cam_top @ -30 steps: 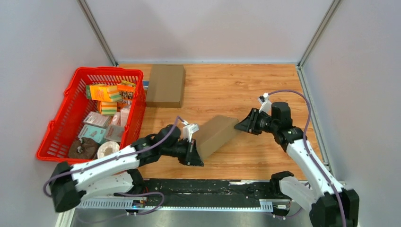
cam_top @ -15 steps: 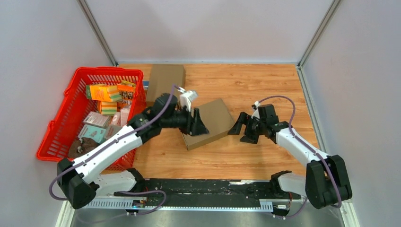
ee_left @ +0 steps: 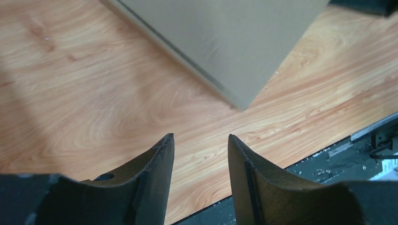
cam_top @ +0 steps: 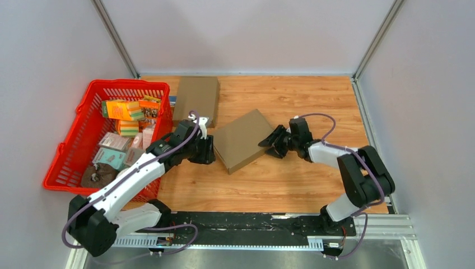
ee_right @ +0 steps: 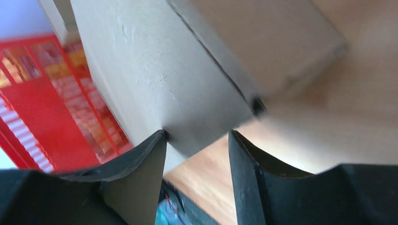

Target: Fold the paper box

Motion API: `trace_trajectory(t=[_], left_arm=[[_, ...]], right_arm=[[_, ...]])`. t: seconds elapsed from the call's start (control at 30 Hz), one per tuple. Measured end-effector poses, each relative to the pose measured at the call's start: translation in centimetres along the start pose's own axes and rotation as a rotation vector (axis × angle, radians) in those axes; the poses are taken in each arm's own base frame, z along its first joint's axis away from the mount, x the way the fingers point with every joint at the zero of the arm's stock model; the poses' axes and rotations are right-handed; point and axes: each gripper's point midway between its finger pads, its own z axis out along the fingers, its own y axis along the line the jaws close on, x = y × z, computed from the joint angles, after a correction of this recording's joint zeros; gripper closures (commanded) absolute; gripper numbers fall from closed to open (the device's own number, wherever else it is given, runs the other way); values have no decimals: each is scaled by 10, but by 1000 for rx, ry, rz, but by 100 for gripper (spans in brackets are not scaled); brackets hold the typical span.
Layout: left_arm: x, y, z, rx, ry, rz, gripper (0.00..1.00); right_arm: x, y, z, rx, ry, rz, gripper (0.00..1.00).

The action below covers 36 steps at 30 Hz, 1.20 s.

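The paper box is a closed brown carton lying flat on the wooden table, turned at an angle. My left gripper sits just off the box's left edge. In the left wrist view it is open over bare wood, and the box lies ahead of it, apart from the fingertips. My right gripper is at the box's right edge. In the right wrist view it is open with nothing between the fingers, and the box looms close, one corner by the left fingertip.
A second brown box lies at the back, next to a red basket with several packets on the left. The basket also shows in the right wrist view. A black rail runs along the near edge.
The box was tilted up between both grippers a second ago. They have opened, and the box now lies flat farther back. The left gripper drew back to its left edge, the right one came down by its right edge.
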Motion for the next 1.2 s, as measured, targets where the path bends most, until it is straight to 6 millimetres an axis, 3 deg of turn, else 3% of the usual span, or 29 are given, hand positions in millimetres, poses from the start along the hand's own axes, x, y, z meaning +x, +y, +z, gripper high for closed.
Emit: trace_trajectory(t=[0.1, 0.17, 0.27, 0.3, 0.37, 0.47, 0.5, 0.6, 0.67, 0.7, 0.77, 0.87, 1.07, 1.2], left_arm=[[-1, 6, -14, -17, -66, 3, 44], [-7, 6, -21, -23, -105, 8, 45], [-17, 8, -23, -43, -126, 15, 43], [-18, 10, -21, -50, -118, 15, 40], [-20, 14, -12, -63, -98, 11, 35], [-22, 23, 6, -75, -47, -22, 33], [-25, 27, 13, -76, -31, -42, 33], [-38, 38, 38, -64, -2, -104, 34], [-41, 43, 54, -50, 21, -130, 40], [-41, 43, 62, -36, 35, -142, 48], [-40, 39, 78, 10, 60, -172, 51], [-38, 25, 98, 100, 81, -216, 54], [-35, 3, 131, 184, 130, -265, 55], [-54, -10, 147, 211, 121, -270, 54]], right_arm=[[-51, 12, 15, 0, -70, -5, 45], [-102, 26, 31, -9, -117, -38, 43], [-172, 58, 52, -48, -162, -127, 29], [-189, 65, 54, -53, -180, -160, 19], [-203, 72, 50, -38, -187, -221, 14], [-189, 74, 42, -16, -148, -306, 12], [-178, 73, 41, -13, -129, -330, 15], [-129, 61, 40, -30, -43, -348, 24], [-95, 45, 45, -29, 29, -321, 25], [-85, 40, 49, -24, 51, -314, 28], [-74, 32, 55, -13, 81, -288, 32], [-82, 40, 61, -38, 71, -293, 34], [-117, 59, 83, -56, 22, -330, 35], [-145, 70, 98, -73, -5, -369, 34]])
